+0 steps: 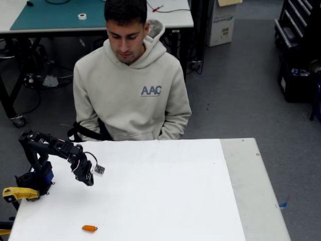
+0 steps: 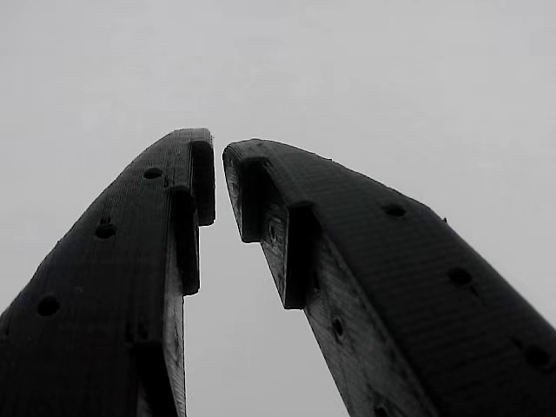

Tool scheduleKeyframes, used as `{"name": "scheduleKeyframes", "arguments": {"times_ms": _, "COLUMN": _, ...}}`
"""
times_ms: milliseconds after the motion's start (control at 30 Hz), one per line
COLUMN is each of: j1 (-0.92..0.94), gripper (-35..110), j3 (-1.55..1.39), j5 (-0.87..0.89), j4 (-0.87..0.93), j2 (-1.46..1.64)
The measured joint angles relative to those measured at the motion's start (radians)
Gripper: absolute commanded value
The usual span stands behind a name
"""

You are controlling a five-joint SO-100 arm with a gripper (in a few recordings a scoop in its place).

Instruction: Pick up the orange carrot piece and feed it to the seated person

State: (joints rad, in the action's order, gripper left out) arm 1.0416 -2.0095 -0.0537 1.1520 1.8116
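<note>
The orange carrot piece (image 1: 90,228) lies on the white table (image 1: 165,201) near its front edge, at the left. My black gripper (image 1: 89,179) hangs over the table's left side, pointing down, well behind the carrot and apart from it. In the wrist view the gripper (image 2: 219,155) has its two black fingers (image 2: 130,252) almost tip to tip, shut with nothing between them, over bare white surface. The seated person (image 1: 130,90), in a beige hooded sweatshirt lettered "AAC", sits behind the table's far edge and looks down.
The arm's base (image 1: 32,181) stands at the table's left edge. A grey strip (image 1: 253,191) runs along the table's right side. Behind the person is a workbench (image 1: 60,15) with a green mat, and dark shelving (image 1: 298,50) stands at the right.
</note>
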Motion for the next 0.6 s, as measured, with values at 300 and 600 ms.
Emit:
{"name": "scheduleKeyframes", "arguments": {"times_ms": 300, "j1": 0.129, "gripper": -2, "j3": 0.183, "j5": -0.112, "j4": 0.000, "j2": -0.097}}
{"name": "scheduleKeyframes", "arguments": {"times_ms": 600, "j1": 0.189, "gripper": -2, "j3": 0.402, "j5": -0.117, "j4": 0.000, "j2": -0.298}}
